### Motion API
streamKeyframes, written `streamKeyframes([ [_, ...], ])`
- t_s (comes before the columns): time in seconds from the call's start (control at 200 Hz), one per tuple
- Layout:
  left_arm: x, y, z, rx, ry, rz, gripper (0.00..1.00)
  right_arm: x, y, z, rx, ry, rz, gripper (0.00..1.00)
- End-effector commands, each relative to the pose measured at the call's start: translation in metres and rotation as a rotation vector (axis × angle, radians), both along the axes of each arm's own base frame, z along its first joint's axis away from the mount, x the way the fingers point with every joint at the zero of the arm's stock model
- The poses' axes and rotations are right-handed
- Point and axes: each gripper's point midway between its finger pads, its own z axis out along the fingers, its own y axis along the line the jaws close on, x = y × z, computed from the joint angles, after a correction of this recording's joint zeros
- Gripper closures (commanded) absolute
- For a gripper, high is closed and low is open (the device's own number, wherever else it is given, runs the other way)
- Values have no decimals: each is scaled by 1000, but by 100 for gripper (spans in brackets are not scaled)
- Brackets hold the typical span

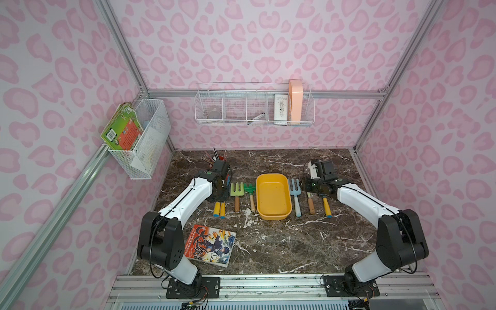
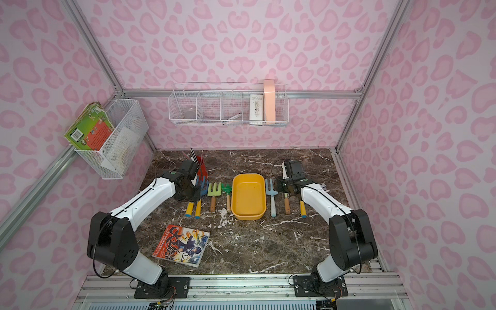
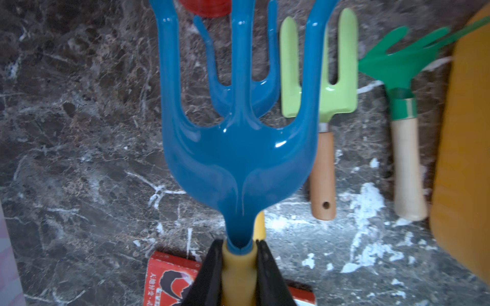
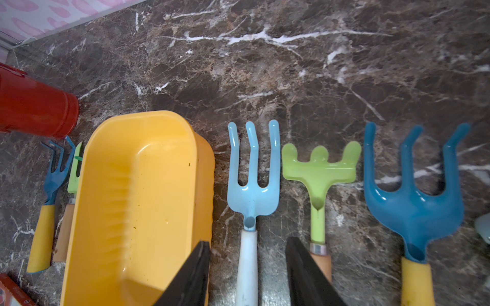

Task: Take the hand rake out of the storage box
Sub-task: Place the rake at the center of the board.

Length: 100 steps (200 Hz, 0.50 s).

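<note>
Marble tabletop [image 1: 281, 241], yellow storage box [image 1: 273, 215] amid rows of garden tools [image 1: 236, 189].

Marble tabletop [image 1: 268, 247] — tub [image 1: 273, 214], tools [image 1: 236, 189] (book [image 1: 210, 245])

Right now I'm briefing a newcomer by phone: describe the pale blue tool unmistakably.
Find the yellow storage box mid-table. Beside it, on the robot's right, lies a three-pronged fork. Only it pairs a pale blue head with a white handle; the next tool has a wooden one.
</note>
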Motion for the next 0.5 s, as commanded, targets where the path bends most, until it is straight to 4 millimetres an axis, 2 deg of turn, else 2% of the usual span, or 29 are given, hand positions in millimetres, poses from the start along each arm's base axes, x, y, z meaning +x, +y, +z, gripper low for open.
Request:
streamKeyframes([
  [0.0, 3, 12, -4, 13, -7, -23, 87, -1, 5, -1, -6, 3, 18, 52],
  [0.15, 1, 30, -16, 7, 26, 23, 87, -1, 8, -3, -5, 5, 27, 52],
  [0.33, 11, 47, -36, 15, 69, 62, 88, -2, 12, -4, 7, 3, 34, 52],
  [0.495, 22, 53, -49, 18, 55, 66, 88, -2, 15, -6, 25, -1, 34, 52],
])
